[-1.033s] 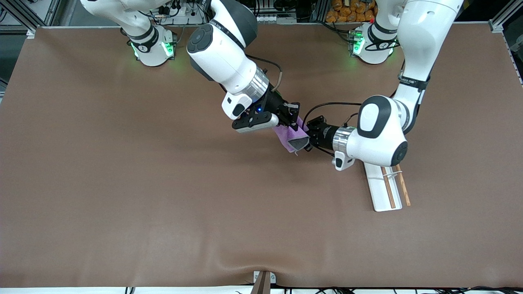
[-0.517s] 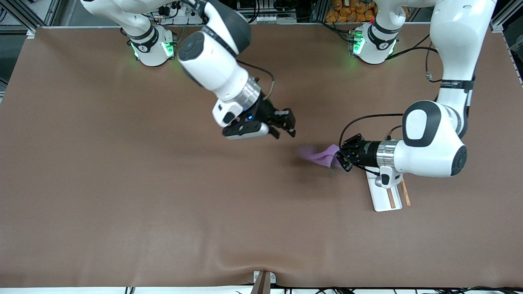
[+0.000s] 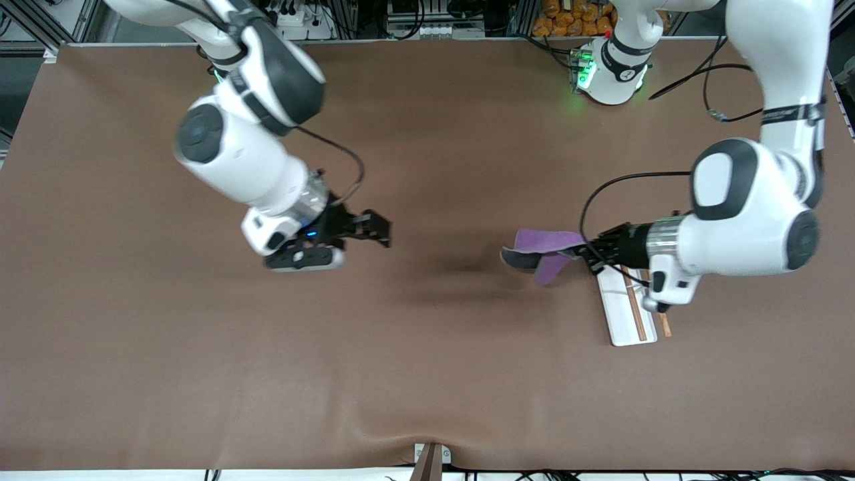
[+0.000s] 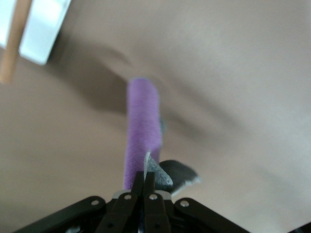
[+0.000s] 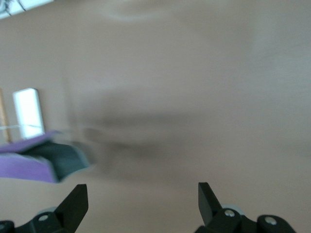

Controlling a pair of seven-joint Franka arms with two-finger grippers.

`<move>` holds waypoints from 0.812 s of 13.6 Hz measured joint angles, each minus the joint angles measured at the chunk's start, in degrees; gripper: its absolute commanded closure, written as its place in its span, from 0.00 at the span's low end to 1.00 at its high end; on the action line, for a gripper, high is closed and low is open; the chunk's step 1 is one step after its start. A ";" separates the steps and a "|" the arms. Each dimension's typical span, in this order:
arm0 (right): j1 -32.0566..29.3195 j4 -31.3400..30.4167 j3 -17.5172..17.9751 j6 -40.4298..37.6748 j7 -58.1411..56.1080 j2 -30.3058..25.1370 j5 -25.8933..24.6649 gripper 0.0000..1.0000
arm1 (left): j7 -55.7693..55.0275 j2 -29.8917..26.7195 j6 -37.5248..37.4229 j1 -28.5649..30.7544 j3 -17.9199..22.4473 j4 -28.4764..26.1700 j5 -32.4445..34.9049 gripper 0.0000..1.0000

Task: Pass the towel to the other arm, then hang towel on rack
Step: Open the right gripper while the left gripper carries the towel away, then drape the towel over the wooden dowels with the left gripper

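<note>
Brown table cover (image 3: pixel 427 374), cluttered equipment shelving (image 3: pixel 467 17)

Left gripper (image 4: pixel 145 180) clamped on the towel (image 4: pixel 142 131)
Its fingers (image 4: pixel 138 187) pinch the purple cloth above the brown worktop (image 4: pixel 233 87); the rack (image 4: pixel 29 29) sits on the worktop nearby.

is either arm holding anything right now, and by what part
The left gripper holds the towel, its jaws shut on one edge; the rest hangs free above the table. The right gripper is open and holds nothing.
</note>
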 measured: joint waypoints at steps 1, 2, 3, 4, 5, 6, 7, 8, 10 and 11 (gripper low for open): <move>-1.88 0.00 0.01 -2.60 -2.64 -0.62 -0.49 0.00 | 4.64 -0.36 -0.29 1.81 0.08 -0.01 0.15 1.00; -3.50 0.00 0.01 -5.12 -5.65 -1.22 -2.06 0.00 | 8.93 -0.37 -0.59 3.65 0.13 -0.07 0.55 1.00; -4.74 -0.01 0.03 -7.20 -7.92 -1.78 -4.22 0.00 | 12.25 -0.28 -0.73 5.21 0.14 -0.24 1.68 1.00; -5.79 -0.01 0.03 -8.86 -9.18 -2.25 -5.81 0.00 | 14.75 -0.15 -0.76 6.30 0.15 -0.38 3.39 1.00; -6.83 -0.02 0.03 -10.28 -10.40 -2.72 -6.71 0.00 | 16.40 0.00 -0.77 6.94 0.15 -0.47 5.09 1.00; -7.94 -0.02 0.02 -11.71 -12.15 -3.19 -7.01 0.00 | 17.36 0.15 -0.77 7.36 0.14 -0.48 6.46 1.00; -9.26 -0.02 0.02 -13.49 -13.67 -3.67 -7.20 0.00 | 18.24 0.24 -0.77 7.69 0.13 -0.49 7.57 1.00; -10.85 -0.02 0.03 -15.41 -14.79 -4.29 -7.34 0.00 | 19.33 0.26 -0.77 8.14 0.12 -0.49 8.65 1.00; -13.93 -0.02 0.00 -19.07 -18.69 -5.84 -7.41 0.00 | 22.72 0.35 -0.77 9.96 0.16 -0.51 9.91 1.00; -14.96 -0.02 -0.36 -20.47 -20.75 -6.76 -7.49 0.00 | 24.50 0.46 -0.77 11.20 0.16 -0.52 10.10 1.00</move>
